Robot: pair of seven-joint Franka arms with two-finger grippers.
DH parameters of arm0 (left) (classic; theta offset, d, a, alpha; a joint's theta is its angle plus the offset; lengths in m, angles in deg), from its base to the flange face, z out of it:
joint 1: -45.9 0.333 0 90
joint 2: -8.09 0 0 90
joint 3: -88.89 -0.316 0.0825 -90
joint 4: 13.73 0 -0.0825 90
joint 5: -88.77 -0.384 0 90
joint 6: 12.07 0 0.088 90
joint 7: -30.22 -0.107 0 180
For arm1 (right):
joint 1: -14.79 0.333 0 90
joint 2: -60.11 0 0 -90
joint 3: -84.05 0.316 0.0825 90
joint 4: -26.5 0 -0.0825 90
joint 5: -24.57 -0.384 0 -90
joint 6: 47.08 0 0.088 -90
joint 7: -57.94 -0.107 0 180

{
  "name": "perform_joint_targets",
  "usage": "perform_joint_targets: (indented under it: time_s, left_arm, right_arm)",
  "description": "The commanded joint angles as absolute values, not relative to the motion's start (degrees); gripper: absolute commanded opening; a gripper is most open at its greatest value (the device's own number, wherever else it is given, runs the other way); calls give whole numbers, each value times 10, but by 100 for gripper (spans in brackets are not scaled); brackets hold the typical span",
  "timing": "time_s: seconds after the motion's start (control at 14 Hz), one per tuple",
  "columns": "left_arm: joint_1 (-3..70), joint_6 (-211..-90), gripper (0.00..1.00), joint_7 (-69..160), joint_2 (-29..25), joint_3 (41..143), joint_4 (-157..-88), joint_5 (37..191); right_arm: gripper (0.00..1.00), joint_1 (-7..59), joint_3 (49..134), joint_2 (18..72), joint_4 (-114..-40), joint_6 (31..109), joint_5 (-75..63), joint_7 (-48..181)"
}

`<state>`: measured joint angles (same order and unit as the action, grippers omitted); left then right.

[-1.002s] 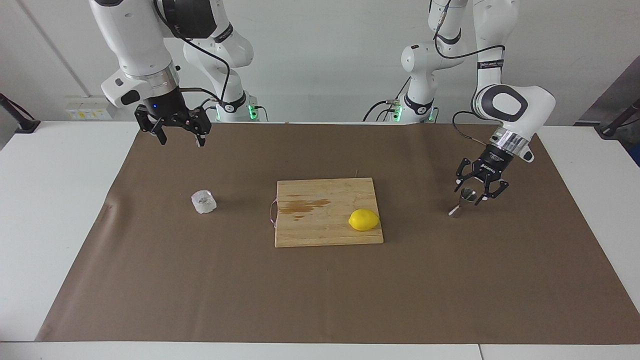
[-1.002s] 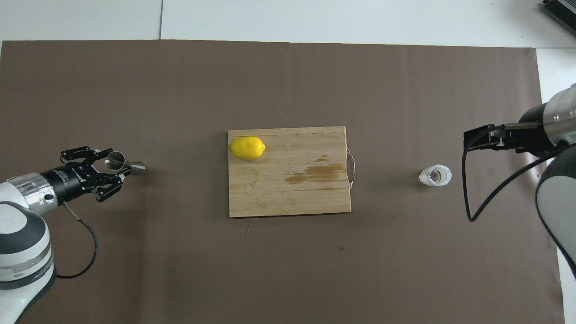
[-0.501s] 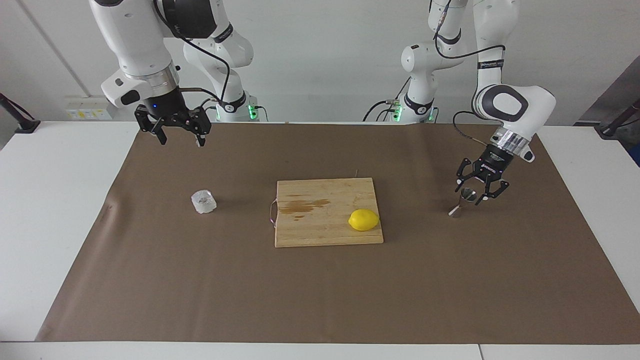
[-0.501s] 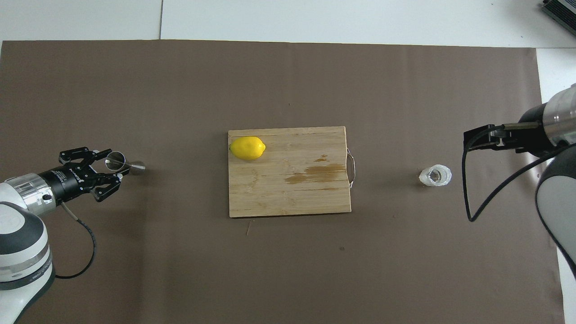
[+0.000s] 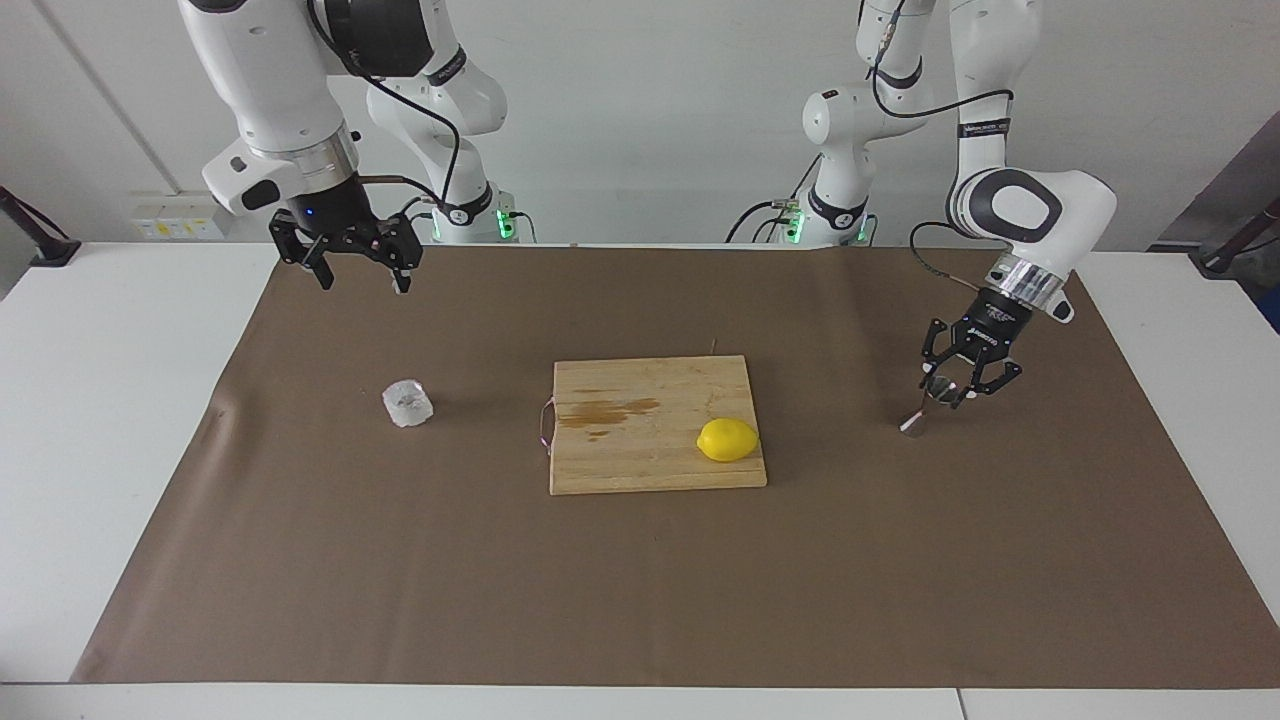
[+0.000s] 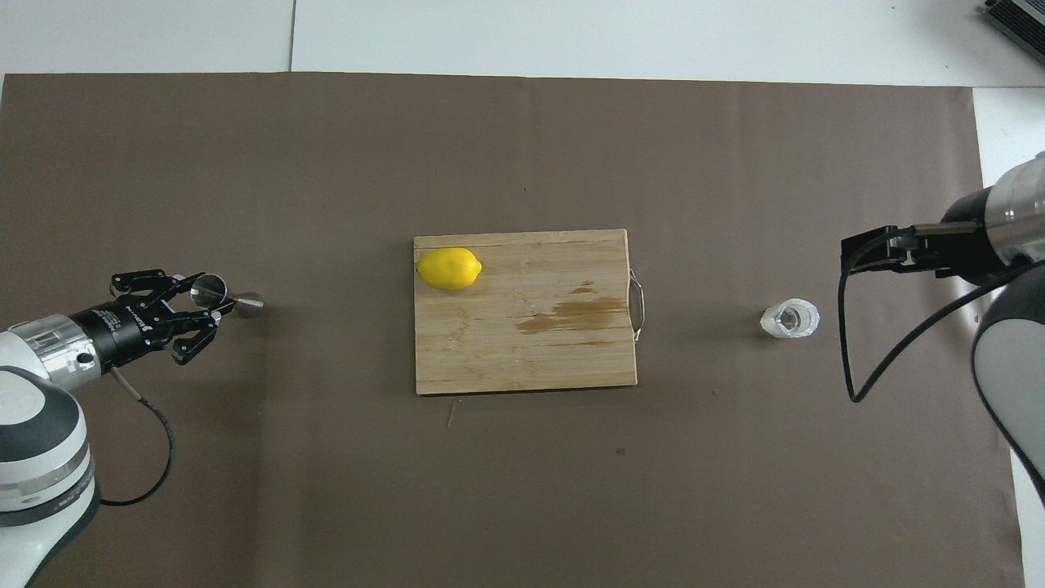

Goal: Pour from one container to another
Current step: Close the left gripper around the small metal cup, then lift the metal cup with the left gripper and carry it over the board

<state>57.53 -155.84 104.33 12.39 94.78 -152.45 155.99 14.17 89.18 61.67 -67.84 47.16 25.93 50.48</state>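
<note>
Two claws were at work over the brown-papered table (image 5: 640, 600): toward the right arm's end, the right claw (image 5: 360, 277) hung spread open in the air, waiting, with the clear crinkly cup (image 5: 408, 403) standing untouched on the paper, and the wooden cutting board (image 5: 640, 460) with a lemon (image 5: 727, 440) lay mid-table. Toward the left arm's end, the left claw (image 5: 950, 392) had closed on the upper cone of the steel jigger (image 5: 928, 404), which looked tilted with its lower end at the paper. Nothing had been poured, I judged; the cup remained to be picked up, with a plain white wall at the robots' backs.
</note>
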Motion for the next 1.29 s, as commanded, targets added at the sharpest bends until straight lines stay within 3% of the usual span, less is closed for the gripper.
perform_joint_targets:
  time_s: [0.0, 0.43, 0.86, 1.22]
  left_arm:
    - [580, -1522, 0, 1041, 123, 947, -1494, 1567]
    - [549, -1431, 0, 1094, 108, 954, -1374, 1474]
    - [414, -1475, 0, 1234, 53, 954, -1277, 1451]
    - [273, -1601, 0, 1287, 32, 955, -1277, 1452]
  right_arm:
    - [100, 133, 894, 620, -679, 465, 247, 517]
    - [100, 133, 894, 620, -679, 465, 246, 518]
    - [100, 133, 894, 620, -679, 465, 247, 518]
    - [100, 133, 894, 620, -679, 465, 247, 518]
